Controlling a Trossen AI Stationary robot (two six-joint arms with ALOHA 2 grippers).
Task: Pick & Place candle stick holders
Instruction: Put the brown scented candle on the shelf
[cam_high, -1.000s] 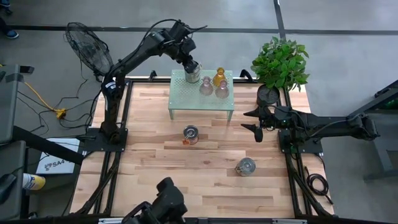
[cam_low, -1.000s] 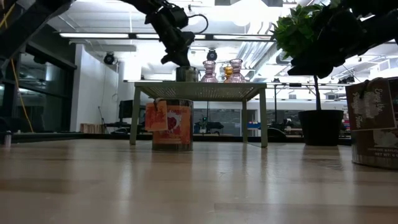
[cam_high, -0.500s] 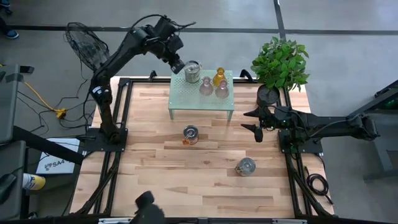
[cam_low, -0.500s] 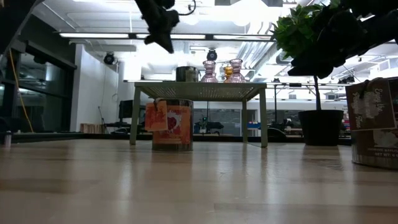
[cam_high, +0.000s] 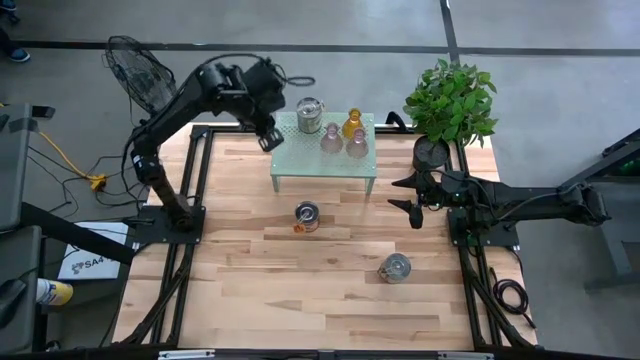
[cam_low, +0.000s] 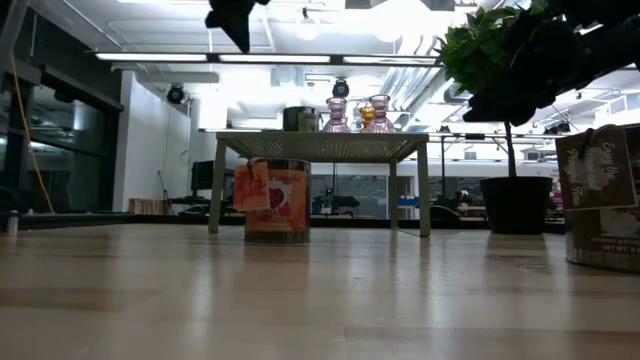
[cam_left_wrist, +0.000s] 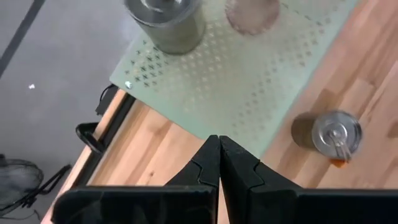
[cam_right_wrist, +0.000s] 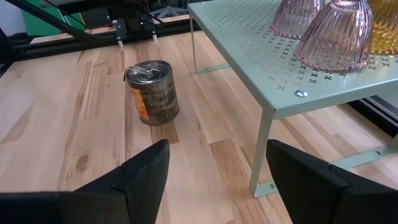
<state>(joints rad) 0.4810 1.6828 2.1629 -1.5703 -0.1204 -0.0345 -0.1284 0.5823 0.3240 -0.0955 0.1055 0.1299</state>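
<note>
In the high view the left gripper (cam_high: 268, 138) hangs in the upper left of the frame, just off the left edge of the mint-green stand (cam_high: 300, 155) — its fingers (cam_left_wrist: 208, 165) pressed together, holding nothing. The silver holder (cam_high: 310, 114) stands on the stand's top, up and to the right of that gripper, clear of it. Further right on the stand sit two pink glass holders (cam_high: 331, 138) and the amber holder (cam_high: 352, 123). Two more silver holders rest on the table — one (cam_high: 306, 215) at centre below the stand, one (cam_high: 395, 267) lower right. The right gripper (cam_high: 412, 198) waits at right of centre, fingers spread.
</note>
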